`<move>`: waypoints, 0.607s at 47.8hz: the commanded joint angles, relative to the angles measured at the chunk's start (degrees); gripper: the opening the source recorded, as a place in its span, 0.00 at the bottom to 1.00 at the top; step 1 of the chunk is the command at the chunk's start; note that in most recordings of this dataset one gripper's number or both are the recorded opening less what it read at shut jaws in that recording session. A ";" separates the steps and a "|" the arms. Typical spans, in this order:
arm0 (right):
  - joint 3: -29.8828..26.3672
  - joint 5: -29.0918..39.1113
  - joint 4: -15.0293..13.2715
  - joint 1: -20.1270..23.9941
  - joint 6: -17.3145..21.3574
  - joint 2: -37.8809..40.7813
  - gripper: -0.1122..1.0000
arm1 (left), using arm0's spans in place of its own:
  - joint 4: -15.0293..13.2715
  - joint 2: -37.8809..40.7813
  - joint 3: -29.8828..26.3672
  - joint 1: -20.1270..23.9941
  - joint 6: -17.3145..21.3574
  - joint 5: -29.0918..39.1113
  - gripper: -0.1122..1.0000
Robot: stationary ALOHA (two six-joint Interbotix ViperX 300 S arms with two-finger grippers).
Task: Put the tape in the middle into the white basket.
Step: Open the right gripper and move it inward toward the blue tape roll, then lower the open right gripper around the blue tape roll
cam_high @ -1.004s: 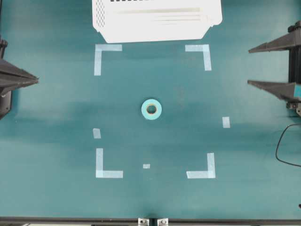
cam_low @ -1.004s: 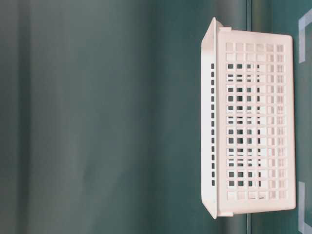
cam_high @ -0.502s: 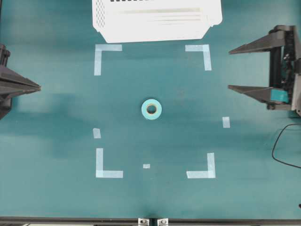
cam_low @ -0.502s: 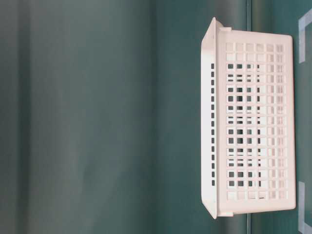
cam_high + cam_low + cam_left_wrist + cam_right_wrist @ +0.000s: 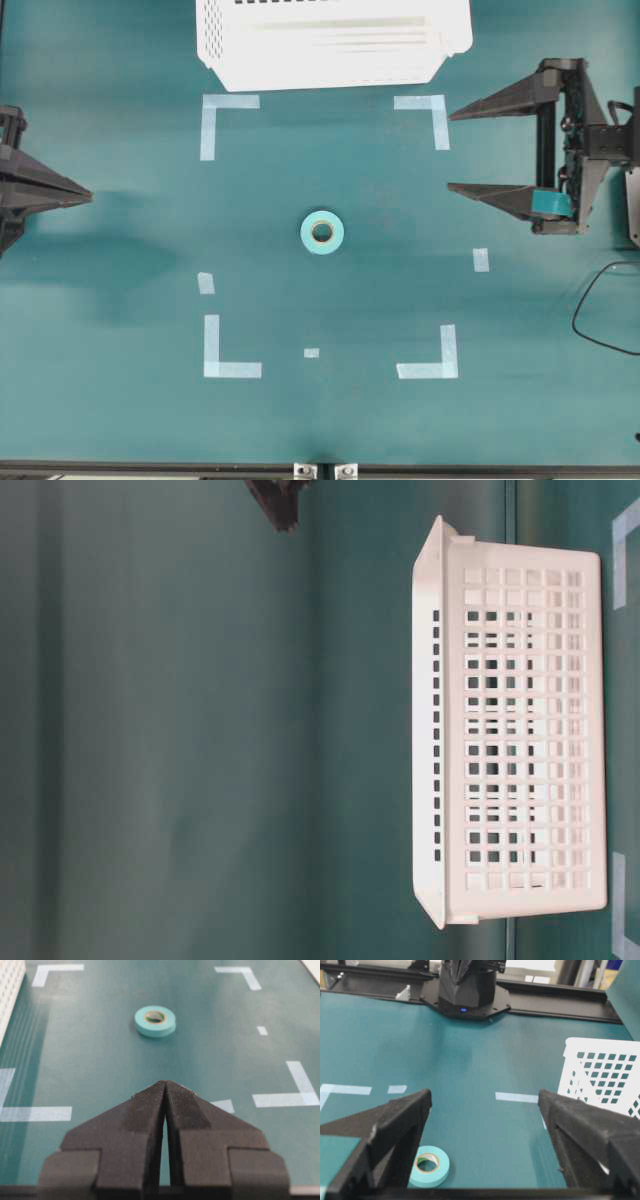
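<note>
**Teal tape roll lies flat mid-table, both grippers clear of it**

The small light-teal ring of tape with a tan cardboard core (image 5: 321, 232) lies flat on the dark teal table surface (image 5: 120, 420), roughly in the centre of a rectangle marked out by pale-blue L-shaped corner marks (image 5: 224, 117). A few short pale-blue tape strips (image 5: 481, 260) lie scattered near the edges of that rectangle. Nothing touches the roll.

The large white rectangular plastic basket with perforated sides (image 5: 330, 40) stands at the top edge of the overhead view, just beyond the two upper corner marks and well apart from the roll. In the table-level view its grid-pierced wall (image 5: 520, 730) fills the right of the picture.

The black right gripper (image 5: 450, 150) reaches in from the right side, its two pointed fingers spread wide with nothing between them; its tips sit near the upper right corner mark. From its wrist camera the roll (image 5: 430, 1165) shows low down beside one finger (image 5: 395, 1120).

The black left gripper (image 5: 88, 197) sits at the left edge, fingers pressed together to a point and holding nothing. Its wrist view shows the closed tips (image 5: 165, 1085) aimed toward the roll (image 5: 155, 1020), which lies well ahead.
</note>
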 commanded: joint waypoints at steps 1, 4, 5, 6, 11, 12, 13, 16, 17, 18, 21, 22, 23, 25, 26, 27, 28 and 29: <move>-1.85 -0.18 0.18 0.00 0.18 1.14 0.97 | -0.09 0.44 -0.70 -0.18 0.00 -0.18 0.00; -2.55 0.00 0.18 -0.09 0.44 2.55 0.97 | -0.09 0.44 -0.70 -0.18 0.00 -0.18 0.00; -2.72 0.00 0.18 0.00 0.44 2.99 0.97 | 0.00 0.44 -0.70 -0.18 0.00 -0.18 0.00; -2.90 0.00 0.18 0.00 0.53 3.43 0.97 | -0.09 0.44 -0.70 -0.18 0.00 -0.18 0.00; -3.96 0.70 0.09 0.00 0.62 5.71 0.97 | -0.09 0.44 -0.70 -0.09 0.09 -0.09 0.00; -4.13 0.88 0.18 -0.09 0.70 6.24 0.97 | -0.09 0.44 -0.70 -0.09 0.09 -0.09 0.00; -4.39 1.05 0.18 0.00 0.88 6.68 0.97 | 0.00 0.44 -0.62 -0.09 0.09 -0.18 0.00; -5.19 1.67 0.09 -0.09 1.67 8.26 0.97 | -0.09 0.44 -0.70 -0.09 0.09 -0.09 0.00; -5.36 1.85 0.00 0.00 1.93 8.61 0.97 | -0.09 0.44 -0.62 -0.09 0.09 -0.09 0.00; -5.71 2.02 0.00 0.00 2.20 9.05 0.97 | -0.09 0.44 -0.70 -0.09 0.09 -0.18 0.00; -6.15 2.29 -0.18 0.09 2.72 10.20 0.97 | -0.09 0.44 -0.62 -0.09 0.00 -0.09 0.00; -6.33 2.29 -0.26 0.09 2.90 10.55 0.97 | -0.09 0.44 -0.62 -0.09 0.00 -0.09 0.00; -6.42 2.29 -0.26 0.18 2.99 10.90 0.97 | -0.09 0.44 -0.62 -0.09 0.00 -0.09 0.00; -6.68 2.29 -0.35 0.44 3.08 11.60 0.97 | -0.09 0.44 -0.62 -0.09 0.09 -0.09 0.00; -6.77 2.29 -0.44 0.44 3.08 11.87 0.97 | -0.09 0.44 -0.62 -0.09 0.09 -0.09 0.00; -6.86 2.29 -0.44 0.62 3.16 12.13 0.97 | -0.09 0.44 -0.62 -0.09 0.09 -0.09 0.00; -6.94 2.29 -0.44 0.79 3.16 12.48 0.97 | -0.09 0.44 -0.62 -0.09 0.09 -0.09 0.00; -7.12 2.29 -0.35 0.97 3.16 12.74 0.97 | 0.00 0.44 -0.62 -0.09 0.09 -0.18 0.00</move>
